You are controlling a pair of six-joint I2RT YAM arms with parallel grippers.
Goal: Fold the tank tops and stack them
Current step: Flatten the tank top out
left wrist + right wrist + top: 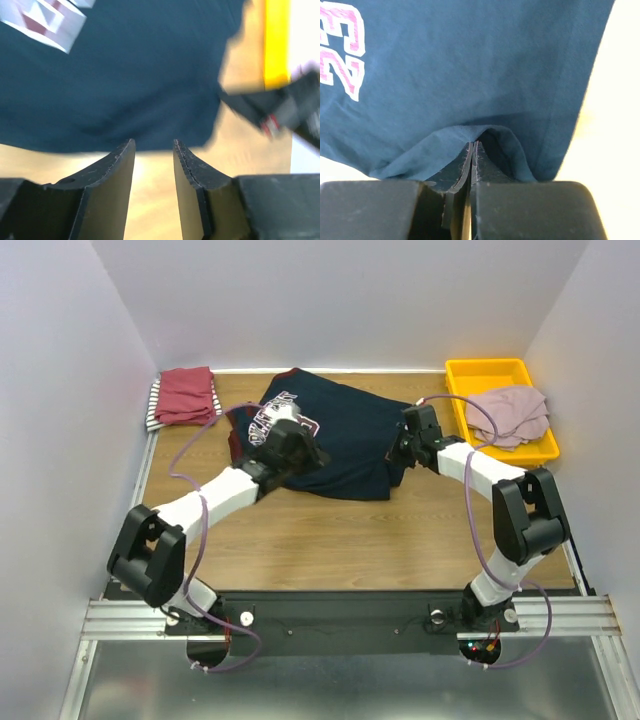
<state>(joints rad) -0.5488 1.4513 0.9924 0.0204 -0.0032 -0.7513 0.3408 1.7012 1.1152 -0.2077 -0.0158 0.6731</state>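
folding underway: right gripper [471, 150] clamped on navy jersey [340, 435], left gripper [154, 150] apart. dark-red top [185, 393] stacked at far-left corner; pink top [510, 410] in tray [485, 367] pending.

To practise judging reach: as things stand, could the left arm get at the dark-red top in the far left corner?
Probably yes. The left gripper is open and empty, and the dark-red top lies uncovered on the striped top on that arm's side, nothing blocking the way.

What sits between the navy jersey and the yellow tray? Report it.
Top view: the right gripper, shut on the navy jersey at its edge, then bare table up to the yellow tray.
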